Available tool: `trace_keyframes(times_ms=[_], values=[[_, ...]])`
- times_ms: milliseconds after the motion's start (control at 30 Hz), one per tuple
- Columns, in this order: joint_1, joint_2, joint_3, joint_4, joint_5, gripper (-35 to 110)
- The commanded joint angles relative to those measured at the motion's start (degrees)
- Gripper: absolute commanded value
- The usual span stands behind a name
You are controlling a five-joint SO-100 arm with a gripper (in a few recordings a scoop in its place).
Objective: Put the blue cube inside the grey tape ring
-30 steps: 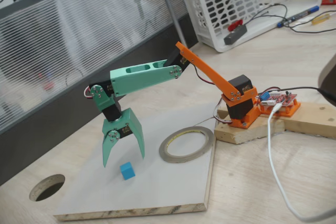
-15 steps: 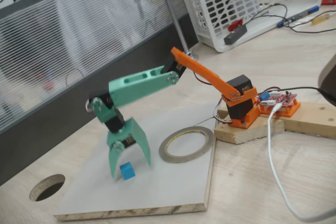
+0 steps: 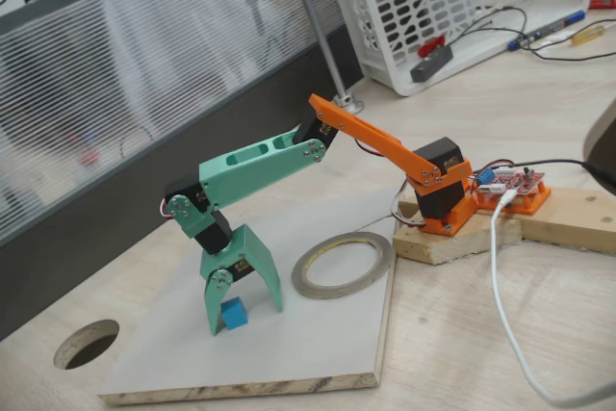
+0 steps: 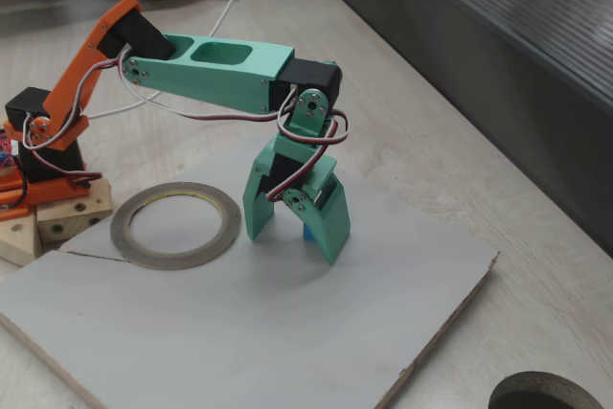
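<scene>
Blue cube (image 3: 232, 313) sits on a pale grey board (image 3: 318, 353) laid over a light wooden table (image 3: 462, 334), between the spread fingers of the green gripper (image 3: 245, 307), which stands open around it. Grey tape ring (image 3: 343, 264) lies flat on the board just beside the gripper, toward the orange arm base. A white basket (image 3: 433, 7) stands behind. No writing is readable. A second ago the gripper hung higher, above the cube.
</scene>
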Motion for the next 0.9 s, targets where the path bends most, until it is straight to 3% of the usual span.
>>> trace_keyframes(times_ms=[0, 133, 400, 867], values=[[-0.7, 1.1, -3.3, -4.7, 0.7, 73], [-0.7, 1.1, -5.7, -9.1, 0.8, 72], [-0.7, 0.4, -5.1, -8.3, 0.8, 68], [-0.7, 1.1, -5.8, -9.1, 0.3, 8]])
